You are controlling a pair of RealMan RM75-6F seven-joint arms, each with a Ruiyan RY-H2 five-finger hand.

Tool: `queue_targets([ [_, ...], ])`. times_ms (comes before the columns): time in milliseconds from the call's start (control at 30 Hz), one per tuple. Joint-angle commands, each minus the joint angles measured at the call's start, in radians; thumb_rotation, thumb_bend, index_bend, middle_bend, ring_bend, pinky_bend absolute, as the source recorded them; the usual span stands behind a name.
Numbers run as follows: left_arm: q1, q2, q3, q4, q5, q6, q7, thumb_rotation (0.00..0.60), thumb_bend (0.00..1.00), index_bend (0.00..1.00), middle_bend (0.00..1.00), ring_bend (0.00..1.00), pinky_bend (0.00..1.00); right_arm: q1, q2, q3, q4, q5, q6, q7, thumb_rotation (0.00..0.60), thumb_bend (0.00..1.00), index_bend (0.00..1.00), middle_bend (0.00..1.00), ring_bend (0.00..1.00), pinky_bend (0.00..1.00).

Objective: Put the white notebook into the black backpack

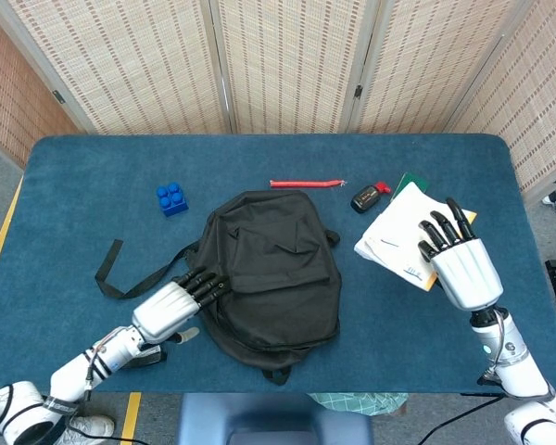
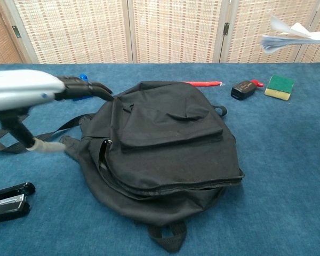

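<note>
Notebook [image 1: 403, 236] held up off table by right hand [image 1: 461, 269], at 3 o'clock of backpack [image 1: 269, 269]. Left hand [image 1: 171, 306] empty, fingers straight, above bag's 9 o'clock edge. Bag looks unzipped, flap lying down. Step: carry. Next: bag must be opened.

We're in a screened-off test corner of a lab or workroom. Woven folding screens [image 1: 287, 60] close in the back, and the table [image 1: 74, 185] wears blue carpet-like cloth. Scattered across it we see unrelated props: a blue toy brick [image 1: 171, 198], a black stapler [image 2: 8, 201], a green sponge [image 2: 279, 86] and a red pen [image 1: 306, 184].
</note>
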Motion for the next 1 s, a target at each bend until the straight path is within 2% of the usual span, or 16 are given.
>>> queue_targets([
  [33, -0.068, -0.086, -0.011, 0.036, -0.036, -0.081, 0.017, 0.6, 0.36, 0.12, 0.06, 0.09, 0.0, 0.001, -0.001, -0.003, -0.005, 0.0, -0.008, -0.009, 0.6, 0.48, 0.71, 0.38, 0.24, 0.08],
  [333, -0.148, -0.226, -0.034, 0.118, -0.175, -0.187, 0.122, 0.6, 0.35, 0.13, 0.06, 0.09, 0.0, -0.006, -0.006, -0.005, -0.003, -0.004, -0.008, -0.029, 0.6, 0.48, 0.71, 0.38, 0.24, 0.08],
  [700, -0.195, -0.291, -0.016, 0.126, -0.323, -0.236, 0.246, 0.6, 0.35, 0.14, 0.06, 0.08, 0.0, -0.014, -0.016, -0.005, 0.012, -0.002, -0.007, -0.02, 0.6, 0.48, 0.71, 0.37, 0.24, 0.08],
  [867, -0.205, -0.333, -0.024, 0.154, -0.383, -0.228, 0.237, 0.6, 0.35, 0.15, 0.06, 0.08, 0.0, -0.015, -0.025, -0.006, 0.025, -0.001, -0.009, -0.01, 0.6, 0.48, 0.71, 0.37, 0.24, 0.08],
  [1000, -0.206, -0.366, -0.042, 0.188, -0.406, -0.209, 0.177, 0.6, 0.35, 0.24, 0.08, 0.11, 0.0, -0.015, -0.031, -0.006, 0.037, 0.001, -0.012, -0.002, 0.6, 0.48, 0.71, 0.37, 0.24, 0.08],
])
